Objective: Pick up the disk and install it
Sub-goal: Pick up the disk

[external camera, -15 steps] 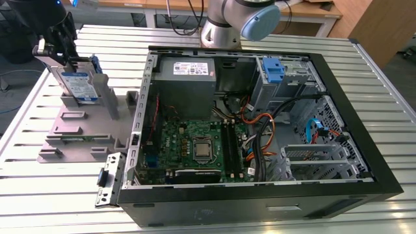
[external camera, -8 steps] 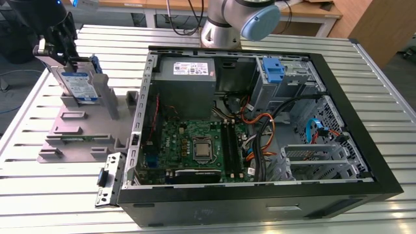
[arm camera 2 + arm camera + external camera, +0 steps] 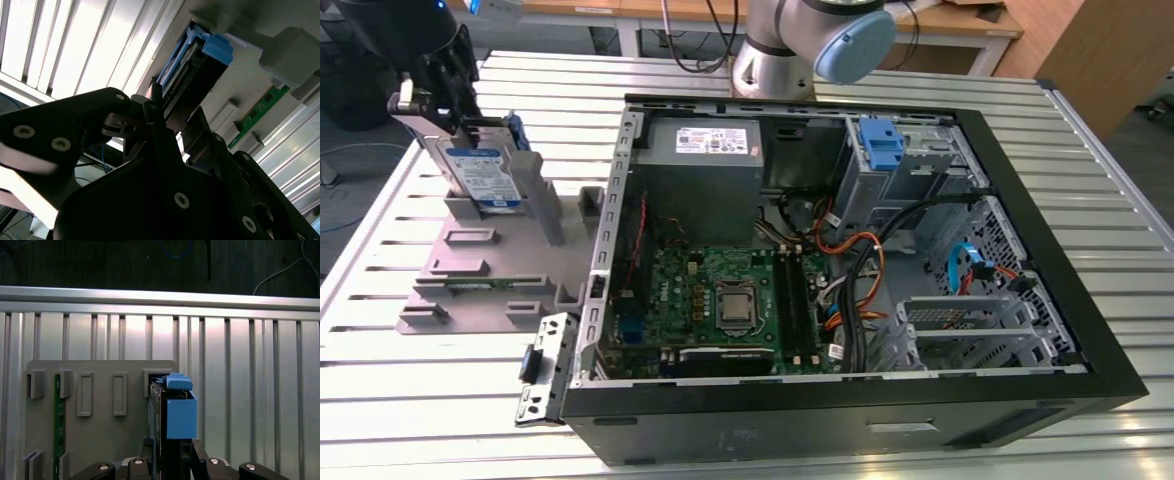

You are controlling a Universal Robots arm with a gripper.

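Silver disk [image 3: 478, 175] with a blue frame stands on edge in a grey holder [image 3: 480, 270] on the slatted metal table [image 3: 414, 400], at the exterior view's left, outside the open computer case [image 3: 854, 405]. Its long axis is roughly upright. The white label with a blue strip faces near, and its print can't be read. The black gripper [image 3: 451, 108] sits at the disk's top far corner. Inside the case, far side, are a grey power supply [image 3: 707, 175] with a white sticker, also unreadable, and a bare blue bracket [image 3: 883, 145].

Second wrist view: the gripper [image 3: 177, 112] is closed around the near end of the disk [image 3: 195, 65], whose long axis runs straight away from the camera. The blue tab is at the far end, seated in the holder [image 3: 240, 65]. A green circuit strip [image 3: 260, 107] lies in a holder slot beside it.

First wrist view: the disk [image 3: 180, 415] is seen edge-on, blue frame toward the camera. The fingers [image 3: 196, 452] press both broad sides, so the gripper [image 3: 171, 452] is clamped on it. The disk is still in its slot in the holder [image 3: 100, 440], with the table [image 3: 250, 390] underneath.
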